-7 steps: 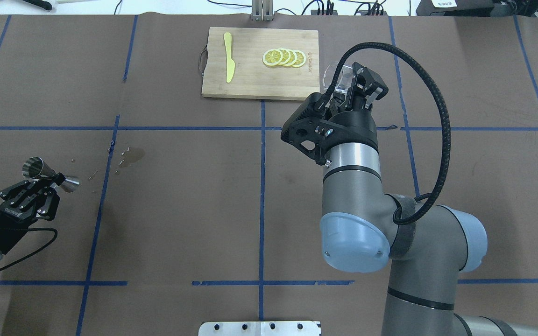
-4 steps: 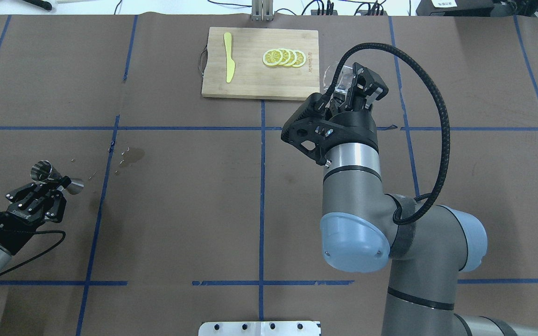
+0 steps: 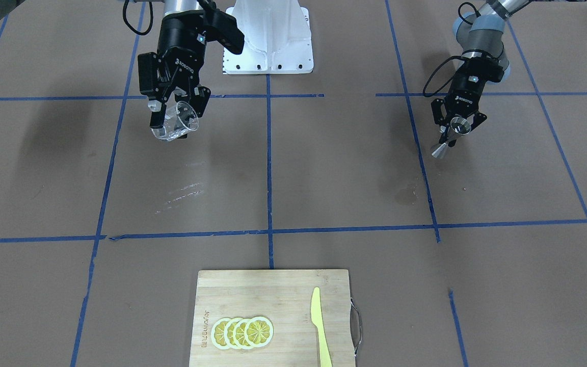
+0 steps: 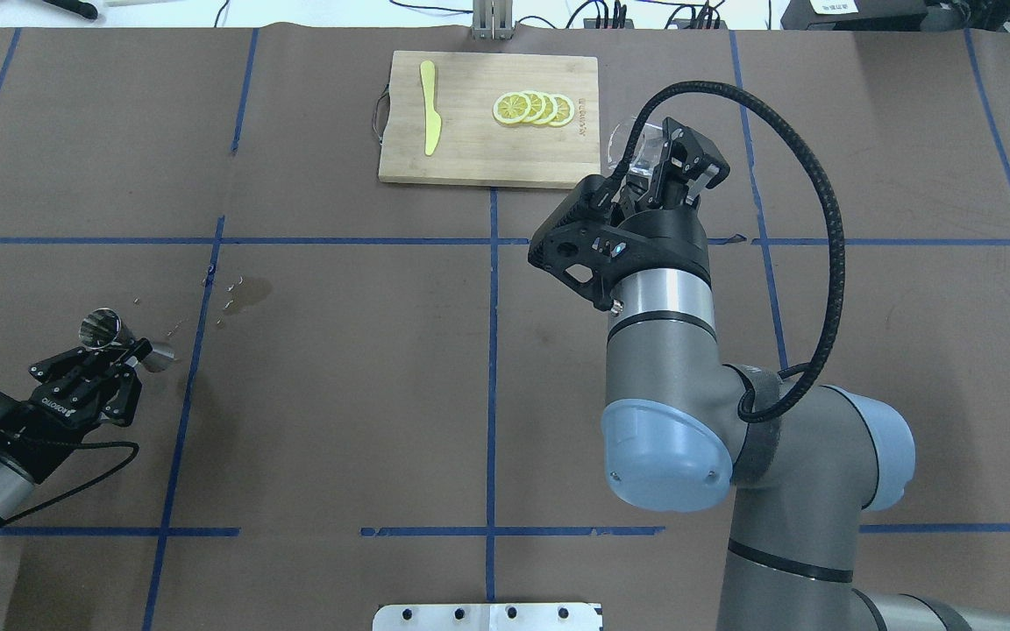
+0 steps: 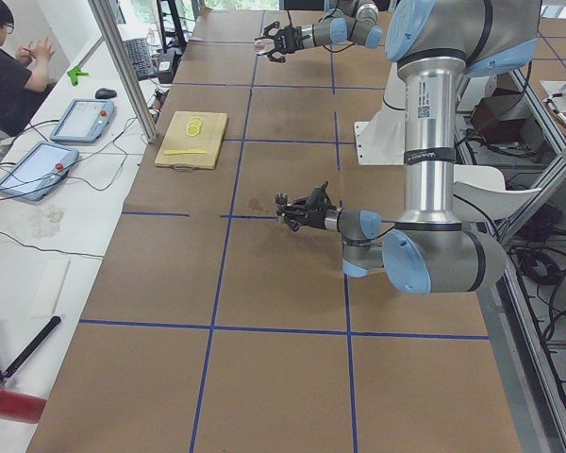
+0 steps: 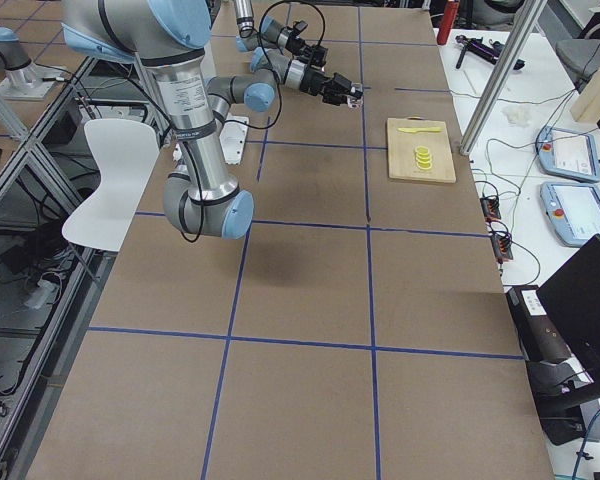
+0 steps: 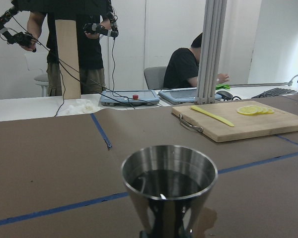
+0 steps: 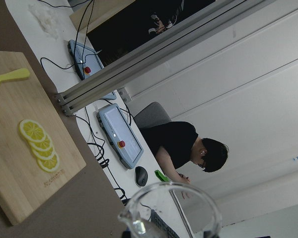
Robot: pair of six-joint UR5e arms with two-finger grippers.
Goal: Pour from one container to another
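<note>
My left gripper (image 4: 126, 353) is shut on the waist of the steel jigger (image 4: 103, 329) and holds it above the table at the left. The same gripper (image 3: 455, 128) and jigger (image 3: 445, 142) appear at the right of the front-facing view, the jigger leaning. In the left wrist view the jigger (image 7: 169, 191) stands close, with dark liquid inside. My right gripper (image 4: 661, 163) is shut on the clear cup (image 4: 629, 151), raised near the cutting board's corner. In the front-facing view the cup (image 3: 172, 127) hangs tilted in that gripper (image 3: 177, 113). The cup rim (image 8: 175, 210) fills the bottom of the right wrist view.
A wooden cutting board (image 4: 470, 158) at the far middle carries lemon slices (image 4: 533, 108) and a yellow knife (image 4: 429, 107). A wet stain (image 4: 246, 294) marks the brown paper near the jigger. The white base plate (image 4: 487, 616) sits at the near edge.
My left gripper has carried the jigger to the right and nearer the robot, turning a little. The right arm and the cup have stayed where they were.
</note>
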